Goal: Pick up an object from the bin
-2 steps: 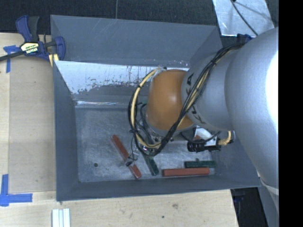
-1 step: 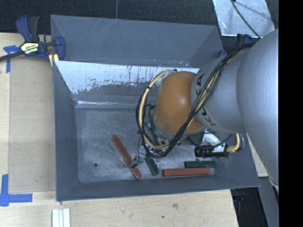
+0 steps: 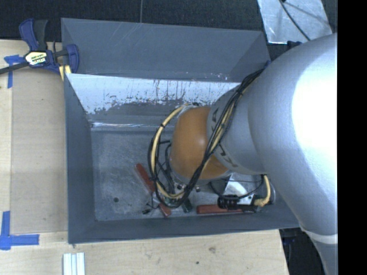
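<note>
**Gripper low at bin floor, red-brown strip runs up-left from it**

Gripper (image 3: 169, 202) sits low in the bin (image 3: 80, 171), lower middle of frame, at or v. near the floor; the wrist's orange cover (image 3: 192, 142) and cables (image 3: 157, 153) lie over it, so released or clenched — can't tell; nothing visibly grasped.

Nearest thing: a slim red-brown strip (image 3: 144, 177); long axis diagonal, upper left to lower right; its lower end runs in under the gripper, the rest lies to the left and a bit up-frame. Contact w/ the gripper: touching or just beside, can't say which.

Right of the gripper, along the bin's lower wall, lies a second red-brown piece (image 3: 221, 209), long axis approx. horizontal in frame; a black item (image 3: 229, 200) sits just above it; a white scrap (image 3: 236, 185) lies above that, partly under the arm.

My read: the strip is the likelier target, since its end is closest; a grasp wants closing across the diagonal — i.e. lower left to upper right; a hold so near the end may let it pivot.
</note>
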Tool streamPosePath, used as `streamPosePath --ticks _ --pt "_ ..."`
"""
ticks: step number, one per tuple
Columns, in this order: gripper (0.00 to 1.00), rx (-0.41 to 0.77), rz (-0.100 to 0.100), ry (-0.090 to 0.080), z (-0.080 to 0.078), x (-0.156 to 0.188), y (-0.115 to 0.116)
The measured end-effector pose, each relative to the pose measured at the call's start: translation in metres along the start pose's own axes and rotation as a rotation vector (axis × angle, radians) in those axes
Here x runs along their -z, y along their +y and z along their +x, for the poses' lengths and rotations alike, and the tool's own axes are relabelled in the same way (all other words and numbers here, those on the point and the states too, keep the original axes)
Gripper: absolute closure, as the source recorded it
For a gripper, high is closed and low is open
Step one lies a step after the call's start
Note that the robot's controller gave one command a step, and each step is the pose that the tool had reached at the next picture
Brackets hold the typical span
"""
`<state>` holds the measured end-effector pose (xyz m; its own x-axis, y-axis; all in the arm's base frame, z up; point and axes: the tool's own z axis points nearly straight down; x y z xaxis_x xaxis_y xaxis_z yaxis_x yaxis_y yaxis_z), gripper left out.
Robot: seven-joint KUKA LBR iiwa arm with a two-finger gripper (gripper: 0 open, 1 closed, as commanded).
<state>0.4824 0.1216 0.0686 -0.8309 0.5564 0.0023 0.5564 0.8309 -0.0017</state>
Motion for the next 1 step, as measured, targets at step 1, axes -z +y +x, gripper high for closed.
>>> streamPosePath --ticks 1 --pt "0.00 -0.001 -0.001 -0.001 -0.0007 0.0002 -0.0003"
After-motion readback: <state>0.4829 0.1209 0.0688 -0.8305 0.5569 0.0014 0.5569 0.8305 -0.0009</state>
